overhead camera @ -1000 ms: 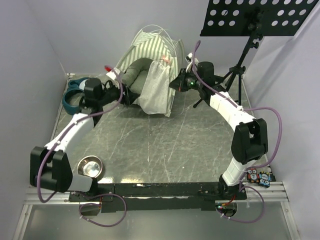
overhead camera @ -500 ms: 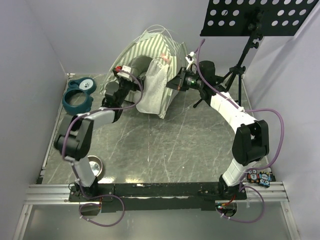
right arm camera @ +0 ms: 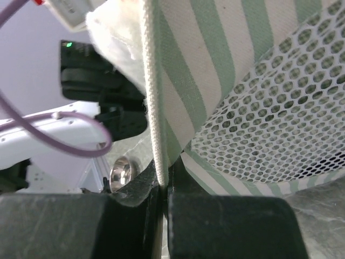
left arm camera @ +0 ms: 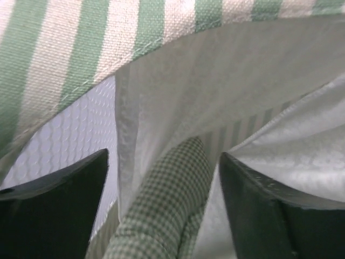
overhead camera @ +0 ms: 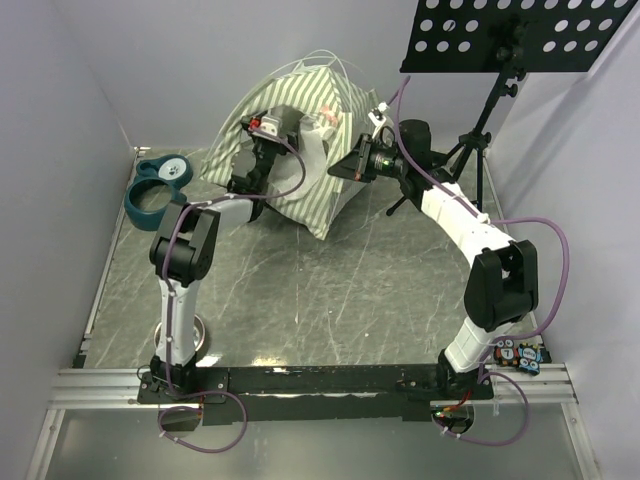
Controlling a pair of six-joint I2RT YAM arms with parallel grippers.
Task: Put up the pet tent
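Observation:
The pet tent (overhead camera: pixel 312 105), green-and-white striped, stands at the back of the table with thin white poles arching over its top. My left gripper (overhead camera: pixel 262 132) reaches into its front opening. In the left wrist view this gripper (left arm camera: pixel 164 157) is open, and a roll of green-checked cushion (left arm camera: pixel 161 210) lies between the dark fingers (left arm camera: pixel 59 199) with a gap on each side, under the tent's striped fabric (left arm camera: pixel 161 21). My right gripper (overhead camera: pixel 356 166) is shut on the tent's right edge. In the right wrist view the gripper (right arm camera: pixel 164 186) pinches a white corded hem (right arm camera: pixel 153 108) beside the mesh panel (right arm camera: pixel 280 124).
A teal bowl holder (overhead camera: pixel 156 188) sits at the left wall. A steel bowl (overhead camera: pixel 190 335) lies near the left arm's base and also shows as a steel bowl (right arm camera: pixel 119 170) in the right wrist view. A black music stand (overhead camera: pixel 520 35) on a tripod stands at the back right.
My left arm swung further into the tent's opening and its jaws opened wider. The tent's left side rose and spread. The right gripper stayed shut on the edge.

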